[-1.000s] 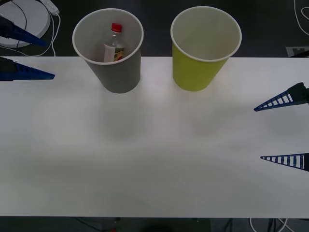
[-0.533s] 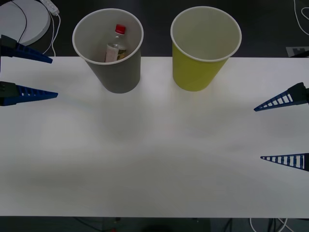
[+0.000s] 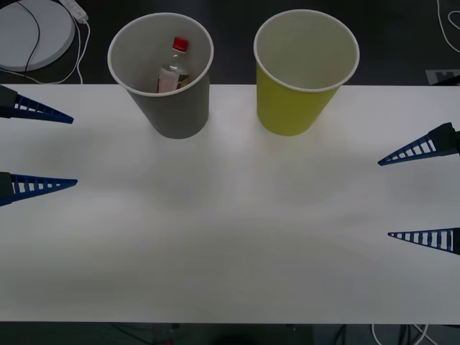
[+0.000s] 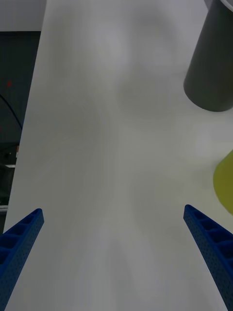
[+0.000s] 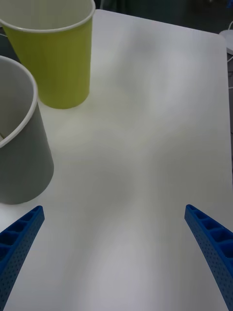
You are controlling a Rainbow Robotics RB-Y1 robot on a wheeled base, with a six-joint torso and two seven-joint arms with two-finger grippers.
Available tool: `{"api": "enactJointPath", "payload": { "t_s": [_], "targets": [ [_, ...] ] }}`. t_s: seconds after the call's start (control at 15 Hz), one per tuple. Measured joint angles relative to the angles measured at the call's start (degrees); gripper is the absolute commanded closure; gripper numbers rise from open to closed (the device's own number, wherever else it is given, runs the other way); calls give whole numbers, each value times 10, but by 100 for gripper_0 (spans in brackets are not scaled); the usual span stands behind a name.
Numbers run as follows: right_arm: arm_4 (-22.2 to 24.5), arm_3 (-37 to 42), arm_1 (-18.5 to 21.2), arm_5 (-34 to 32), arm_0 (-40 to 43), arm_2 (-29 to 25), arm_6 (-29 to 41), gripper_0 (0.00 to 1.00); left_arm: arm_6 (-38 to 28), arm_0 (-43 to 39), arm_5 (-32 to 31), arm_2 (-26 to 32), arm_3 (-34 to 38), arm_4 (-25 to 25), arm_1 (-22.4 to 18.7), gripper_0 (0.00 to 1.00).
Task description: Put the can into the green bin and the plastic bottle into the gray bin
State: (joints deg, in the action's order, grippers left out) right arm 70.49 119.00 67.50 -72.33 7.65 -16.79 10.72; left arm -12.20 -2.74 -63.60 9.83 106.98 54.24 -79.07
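The plastic bottle (image 3: 172, 66), clear with a red cap, leans inside the gray bin (image 3: 164, 108) at the back left of the white table. The green bin (image 3: 293, 108) stands upright to its right; what I see of its inside is pale and bare. The can is out of view. My left gripper (image 3: 74, 151) hovers open at the table's left edge, in front of and left of the gray bin, holding nothing. My right gripper (image 3: 384, 199) is open at the right edge. In the left wrist view the gray bin (image 5: 22, 160) and green bin (image 5: 56, 63) stand ahead of the open fingers.
A white table (image 3: 230, 244) spreads wide and bare in front of both bins. A white round object (image 3: 36, 29) with cables lies off the table at the back left. The right wrist view looks across the table toward the gray bin (image 4: 213, 63) and green bin (image 4: 225, 187).
My left gripper has moved from beside the gray bin toward the table's front, staying open. The bottle shifted slightly inside the gray bin, then lay still. The right arm has not moved.
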Motion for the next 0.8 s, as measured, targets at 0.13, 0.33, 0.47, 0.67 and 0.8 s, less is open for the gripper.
{"api": "enactJointPath", "payload": {
  "t_s": [0.13, 0.33, 0.47, 0.67, 0.8],
  "targets": [
    [0, 0, 0, 0, 0, 0, 0, 0, 32, -43, -11, 34, 11, -4, 8, 0],
    [0, 0, 0, 0, 0, 0, 0, 0, 59, -89, -45, 79, 26, -10, 24, 0],
    [0, 0, 0, 0, 0, 0, 0, 0, 83, -111, -61, 96, 31, -14, 26, 0],
    [0, 0, 0, 0, 0, 0, 0, 0, 118, -131, -66, 99, 32, -27, 31, 0],
    [0, 0, 0, 0, 0, 0, 0, 0, 128, -134, -75, 100, 28, -27, 32, 0]
  ]
}}
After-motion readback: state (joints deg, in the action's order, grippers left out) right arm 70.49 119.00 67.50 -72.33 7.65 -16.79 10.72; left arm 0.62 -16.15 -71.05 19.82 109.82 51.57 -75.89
